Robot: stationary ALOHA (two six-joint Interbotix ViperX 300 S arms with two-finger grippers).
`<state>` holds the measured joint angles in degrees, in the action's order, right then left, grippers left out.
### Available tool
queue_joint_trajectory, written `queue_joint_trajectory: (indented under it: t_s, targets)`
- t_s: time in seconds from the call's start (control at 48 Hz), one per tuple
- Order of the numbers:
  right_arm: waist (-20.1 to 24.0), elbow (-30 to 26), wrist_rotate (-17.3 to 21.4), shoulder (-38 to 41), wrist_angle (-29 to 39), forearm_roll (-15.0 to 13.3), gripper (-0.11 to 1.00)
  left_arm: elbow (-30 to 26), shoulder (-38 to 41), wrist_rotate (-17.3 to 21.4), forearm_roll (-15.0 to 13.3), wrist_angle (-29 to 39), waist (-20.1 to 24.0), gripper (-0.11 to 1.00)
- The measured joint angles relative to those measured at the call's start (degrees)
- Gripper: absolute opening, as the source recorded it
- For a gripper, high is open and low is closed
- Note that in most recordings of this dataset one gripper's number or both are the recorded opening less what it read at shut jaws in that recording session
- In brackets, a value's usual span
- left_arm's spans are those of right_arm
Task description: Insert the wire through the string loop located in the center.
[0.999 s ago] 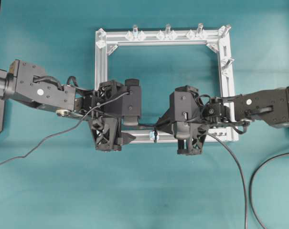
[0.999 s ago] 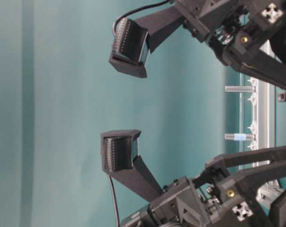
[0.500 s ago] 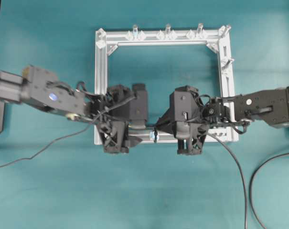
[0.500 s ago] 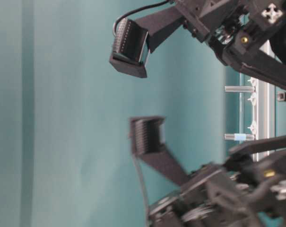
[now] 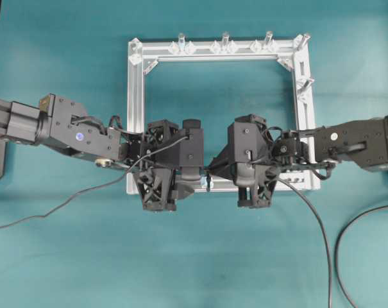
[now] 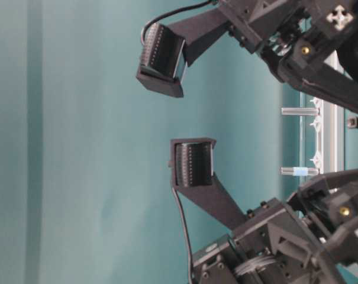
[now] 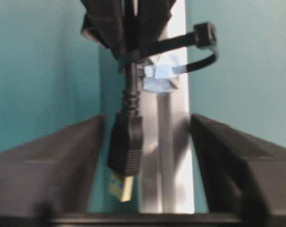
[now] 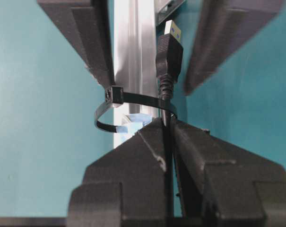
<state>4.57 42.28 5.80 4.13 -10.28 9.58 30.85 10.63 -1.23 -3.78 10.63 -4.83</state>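
From the left wrist view, the left gripper (image 7: 145,161) stands open, its 2 jaws flanking the wire's (image 7: 127,146) plug without touching. Beyond, the wire passes through the string loop (image 7: 180,52) on the aluminium frame (image 7: 173,142), pinched by the right gripper (image 8: 165,130).

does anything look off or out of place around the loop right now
Nothing stands out. The wire passes through the string loop, plug intact, held by the right tool, frame bar straight.

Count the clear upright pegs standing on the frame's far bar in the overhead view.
3, all on the top bar of the silver frame: the left peg, the middle peg, the right peg. The corner fittings look similar and are not counted.
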Motion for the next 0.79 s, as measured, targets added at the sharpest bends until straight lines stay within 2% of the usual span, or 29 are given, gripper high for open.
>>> queue_joint_trajectory:
  t_s: [0.125, 0.167, 0.791]
  targets:
    - [0.09, 0.0, -0.09, -0.09, 0.0, 0.0, 0.08, 0.0, 0.0, 0.0, 0.09, -0.18, 0.18, 0.2]
    - [0.09, 0.0, 0.0, 0.0, 0.0, 0.0, 0.08, 0.0, 0.09, -0.09, 0.09, 0.0, 0.26, 0.14]
    - [0.09, 0.0, -0.18, 0.0, 0.0, -0.09, 0.08, 0.0, -0.09, -0.09, 0.09, 0.0, 0.18, 0.14]
